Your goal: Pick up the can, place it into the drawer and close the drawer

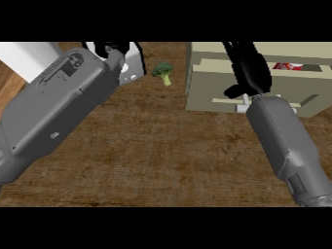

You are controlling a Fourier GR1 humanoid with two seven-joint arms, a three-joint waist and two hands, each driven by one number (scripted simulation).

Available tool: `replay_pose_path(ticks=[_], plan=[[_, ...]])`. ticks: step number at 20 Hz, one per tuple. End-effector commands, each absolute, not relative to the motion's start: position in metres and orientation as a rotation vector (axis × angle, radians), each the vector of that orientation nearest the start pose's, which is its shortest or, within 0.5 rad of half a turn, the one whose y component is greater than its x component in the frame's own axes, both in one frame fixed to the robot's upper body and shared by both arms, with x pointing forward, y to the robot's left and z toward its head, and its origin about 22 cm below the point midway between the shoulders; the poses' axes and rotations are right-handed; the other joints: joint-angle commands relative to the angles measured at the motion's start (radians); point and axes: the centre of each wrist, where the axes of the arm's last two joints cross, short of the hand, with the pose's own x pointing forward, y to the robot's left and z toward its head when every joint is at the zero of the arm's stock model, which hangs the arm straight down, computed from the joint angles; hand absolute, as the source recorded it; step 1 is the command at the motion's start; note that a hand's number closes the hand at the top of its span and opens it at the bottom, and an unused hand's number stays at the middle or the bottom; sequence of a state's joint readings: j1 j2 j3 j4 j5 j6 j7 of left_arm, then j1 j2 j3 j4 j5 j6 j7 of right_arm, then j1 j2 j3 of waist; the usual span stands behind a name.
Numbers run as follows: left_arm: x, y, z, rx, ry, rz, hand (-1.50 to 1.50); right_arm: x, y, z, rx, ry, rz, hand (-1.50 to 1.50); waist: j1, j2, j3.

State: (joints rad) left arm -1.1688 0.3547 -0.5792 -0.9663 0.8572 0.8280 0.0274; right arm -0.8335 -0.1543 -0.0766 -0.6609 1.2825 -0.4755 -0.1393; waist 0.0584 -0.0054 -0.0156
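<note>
Drawer, beige and boxy, holds the red can beside our straight-fingered right hand, so we'd push it squarely shut.

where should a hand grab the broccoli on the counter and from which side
Grip the broccoli by its pale stalk, which points toward the view's lower edge, with the dark green head behind it. It lies free on the wooden counter, so coming from above with fingers either side of the stalk looks best.
</note>
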Motion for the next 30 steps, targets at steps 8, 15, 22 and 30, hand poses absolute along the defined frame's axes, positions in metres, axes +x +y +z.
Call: replay_pose_path(ticks=[8,15,22,30], plan=[[0.407,0.120,0.222,0.058,-1.714,0.147,-1.50,0.446,-0.189,0.059,-1.339,-1.682,1.037,-1.50,0.017,0.029,0.017],[0.402,0.119,0.237,0.055,-1.744,0.167,-1.50,0.465,-0.196,0.103,-1.405,-1.678,1.011,-1.50,0.035,0.034,0.017],[0.389,0.103,0.236,0.018,-1.725,0.154,-1.50,0.469,-0.202,0.114,-1.425,-1.648,0.968,-1.50,0.054,0.038,0.018],[0.384,0.110,0.220,0.020,-1.714,0.148,-1.50,0.472,-0.187,0.118,-0.995,-1.784,0.805,-1.50,0.061,0.037,0.023]])
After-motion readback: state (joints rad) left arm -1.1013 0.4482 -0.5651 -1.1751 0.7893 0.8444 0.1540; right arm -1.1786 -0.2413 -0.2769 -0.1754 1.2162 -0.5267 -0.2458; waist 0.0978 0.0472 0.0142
